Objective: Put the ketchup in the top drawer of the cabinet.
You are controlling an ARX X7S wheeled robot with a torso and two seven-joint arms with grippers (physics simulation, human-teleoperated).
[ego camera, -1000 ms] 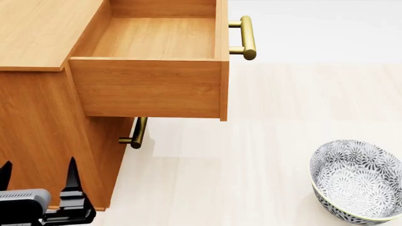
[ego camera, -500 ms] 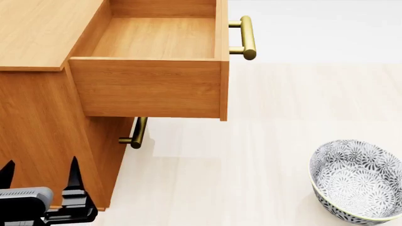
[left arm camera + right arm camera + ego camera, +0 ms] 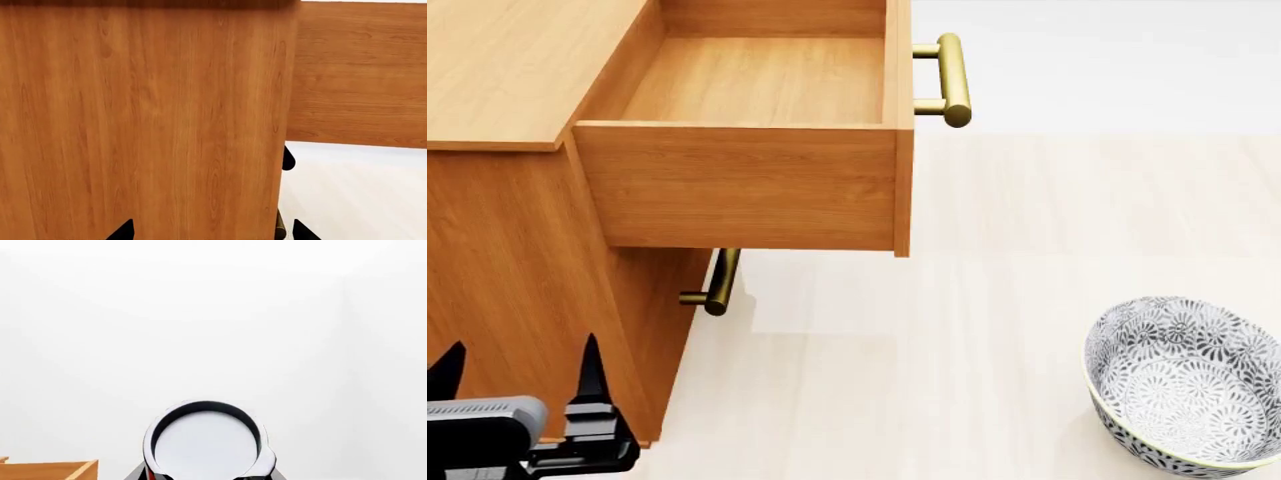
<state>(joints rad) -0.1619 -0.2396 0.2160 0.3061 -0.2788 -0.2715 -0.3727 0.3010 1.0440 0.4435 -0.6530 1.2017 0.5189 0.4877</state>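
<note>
Ketchup point(image 3: 205, 442) shows only in the right wrist view, and only in part: a round silver-white lid with a dark rim fills the lower middle of that picture, with a sliver of red label at its lower edge where the frame cuts it off. Its green band and lettering cannot be made out. The can sits right at the camera, between dark parts of the right gripper point(image 3: 207, 474), whose fingers are almost wholly out of frame, so the can looks grasped there, though the contact itself is hidden. Behind it is plain white background, and a corner of honey-brown wood lies at the picture's lower edge. The head view shows neither the can nor the right arm.

In the head view the top drawer point(image 3: 747, 180) stands pulled out of the cabinet point(image 3: 507, 260), its inside bare wood, its brass bar handle point(image 3: 950, 78) on the front at the right. The lower drawer's handle point(image 3: 718, 282) peeks from under it, mostly hidden by the open drawer above. A grey-patterned bowl point(image 3: 1188, 385) rests on the pale floor well apart from the cabinet, its right side cut by the frame.

The left gripper point(image 3: 518, 372) is low at the head view's left, beside the cabinet's side, its two black fingertips point(image 3: 591, 362) spread apart and holding nothing. Its wrist view is mostly filled by wood grain, with the tips and some pale floor showing
</note>
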